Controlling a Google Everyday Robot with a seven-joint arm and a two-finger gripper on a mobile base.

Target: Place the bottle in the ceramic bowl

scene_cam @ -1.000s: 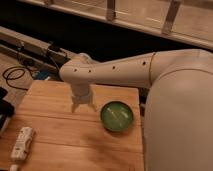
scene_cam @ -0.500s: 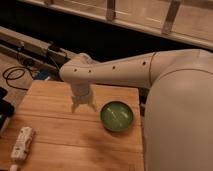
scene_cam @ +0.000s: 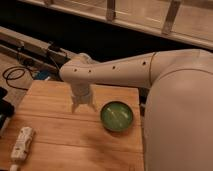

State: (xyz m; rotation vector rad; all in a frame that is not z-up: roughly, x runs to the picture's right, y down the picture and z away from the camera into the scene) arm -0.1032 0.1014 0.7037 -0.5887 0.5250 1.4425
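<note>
The small white bottle point(scene_cam: 21, 144) lies on its side near the front left corner of the wooden table point(scene_cam: 60, 140). The glossy green ceramic bowl point(scene_cam: 117, 116) stands on the table's right half with nothing in it. My gripper point(scene_cam: 83, 107) hangs over the table's middle, just left of the bowl and well away from the bottle. Its fingers point down, spread apart, open, with nothing between them.
My white arm point(scene_cam: 125, 70) reaches in from the right and fills the right side of the view. Black cables point(scene_cam: 15, 75) and a metal rail point(scene_cam: 30, 47) lie beyond the table's far left edge. A dark object point(scene_cam: 4, 107) sits at the left edge.
</note>
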